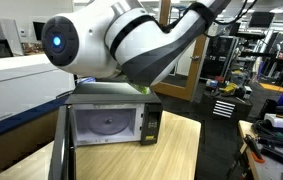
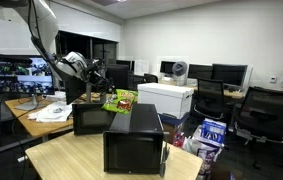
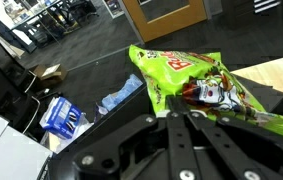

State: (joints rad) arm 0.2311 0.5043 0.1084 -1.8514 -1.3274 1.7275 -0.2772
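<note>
At the far left of the room the white and black robot arm (image 2: 43, 30) bends down over the desks. Its jaws are pressed together on the crinkly green foil snack bag (image 2: 121, 100). The bag hangs in the air just above the black microwave oven (image 2: 133, 140) and touches nothing else that we can make out. We judge that the pinch sits on the bag's sealed edge because that flat seam gives thin jaws something firm, where the puffed body would slip or crush. The oven stands on the pale wooden desk (image 2: 71, 160). To the right, close behind it, sits a white cardboard box (image 2: 166, 98).

The wrist view shows the grip most closely. There the bag (image 3: 196, 85) fans out from the closed jaws, with blue packets (image 3: 61, 115) on the dark floor (image 3: 91, 70) far to the left. Only an exterior view shows that the oven's door (image 1: 63, 140) stands open to the left, baring the glass turntable (image 1: 106, 122). In that view the arm (image 1: 131, 40) fills the upper middle of the frame and hides the jaws and most of the bag.
</note>
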